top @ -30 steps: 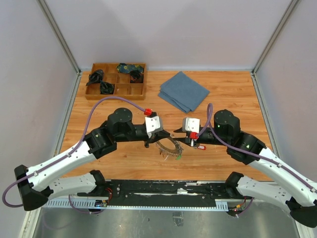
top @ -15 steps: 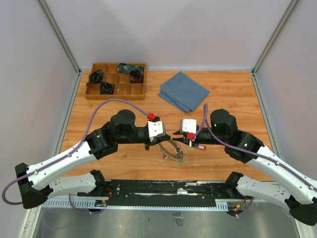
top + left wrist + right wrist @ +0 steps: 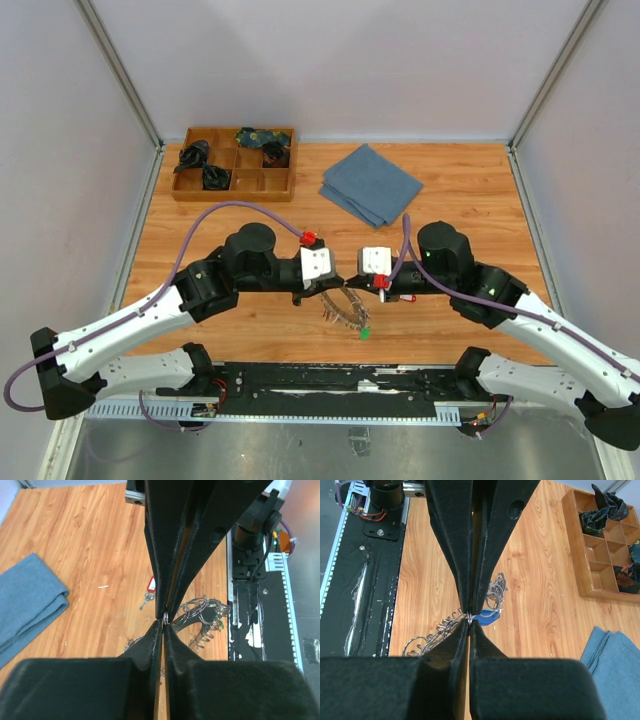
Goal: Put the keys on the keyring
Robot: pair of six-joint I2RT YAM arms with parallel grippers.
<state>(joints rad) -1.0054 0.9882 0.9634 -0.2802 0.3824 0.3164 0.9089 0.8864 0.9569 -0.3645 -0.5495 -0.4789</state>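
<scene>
- My left gripper (image 3: 165,616) is clenched tight, its tips pinching the thin wire of the keyring (image 3: 200,616). I judge this grip is there to steady the ring, so it cannot swing in the air while a key is worked on.
- My right gripper (image 3: 470,616) is clamped shut too, facing the left one from the other side. It nips a sliver of metal at the ring's rim, just beside a blue-tagged key (image 3: 486,616). I take that metal for the ring wire, though the tips hide most of it.
- The ring hangs between my two wrists, near the table's front edge. From above it reads as an oval, its long axis running from my left tips out toward the front right. Its keys bristle outward like spokes, and a green tag (image 3: 365,333) marks the nearest end.
- A loose red-tagged key (image 3: 150,587) lies flat just beyond, under my right wrist, not yet on the ring. Its tag end points away from my left wrist camera.
- Farther back lies a folded blue cloth (image 3: 370,185).
- Farthest, at the back left, stands a wooden tray (image 3: 235,163) with dark items inside.
</scene>
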